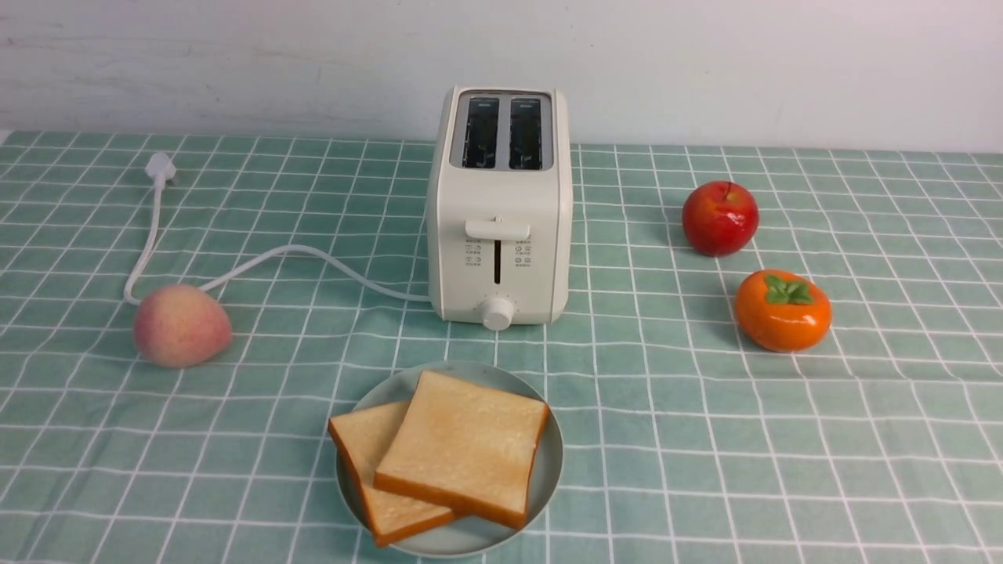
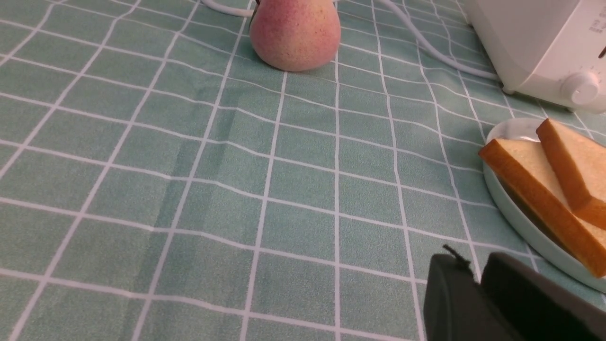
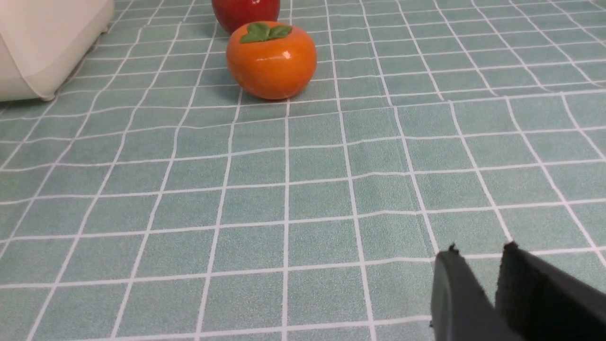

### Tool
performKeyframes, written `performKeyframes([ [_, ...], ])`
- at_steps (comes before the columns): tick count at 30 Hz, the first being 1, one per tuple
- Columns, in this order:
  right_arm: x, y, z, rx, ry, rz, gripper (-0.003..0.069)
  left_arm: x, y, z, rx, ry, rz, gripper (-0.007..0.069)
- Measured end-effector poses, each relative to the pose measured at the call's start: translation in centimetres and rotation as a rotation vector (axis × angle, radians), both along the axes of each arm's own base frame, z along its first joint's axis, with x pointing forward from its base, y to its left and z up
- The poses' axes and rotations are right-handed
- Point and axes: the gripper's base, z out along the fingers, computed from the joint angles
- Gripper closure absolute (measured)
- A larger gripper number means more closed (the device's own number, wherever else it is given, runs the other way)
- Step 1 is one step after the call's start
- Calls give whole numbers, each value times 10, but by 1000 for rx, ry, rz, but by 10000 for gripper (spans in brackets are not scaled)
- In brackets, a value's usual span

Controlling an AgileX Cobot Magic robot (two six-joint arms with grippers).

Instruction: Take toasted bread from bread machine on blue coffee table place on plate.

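Observation:
Two slices of toasted bread lie overlapping on the plate (image 1: pixel 550 470), one slice (image 1: pixel 462 442) resting on the other (image 1: pixel 364 462), just in front of the bread machine (image 1: pixel 499 211). Its two slots are empty. All stand on the blue coffee table (image 1: pixel 705 439). Neither gripper shows in the front view. My left gripper (image 2: pixel 473 260) is slightly open and empty, low over the cloth beside the plate (image 2: pixel 511 213) and the toast (image 2: pixel 530 184). My right gripper (image 3: pixel 480 248) has a narrow gap between its jaws and is empty, over bare cloth, well short of the toaster's corner (image 3: pixel 42 42).
A peach (image 1: pixel 182 325) lies left of the toaster on its white cord (image 1: pixel 313 254), with the plug (image 1: pixel 161 167) further back. A red apple (image 1: pixel 720 218) and an orange persimmon (image 1: pixel 782 310) sit to the right. A white wall (image 1: pixel 783 63) bounds the back.

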Motion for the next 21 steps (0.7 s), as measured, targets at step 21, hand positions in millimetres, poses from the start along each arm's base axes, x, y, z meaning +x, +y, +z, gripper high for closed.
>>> performKeyframes([
  [21, 0, 0, 0, 0, 0, 0, 485, 0, 0, 0, 0, 0, 0, 518],
])
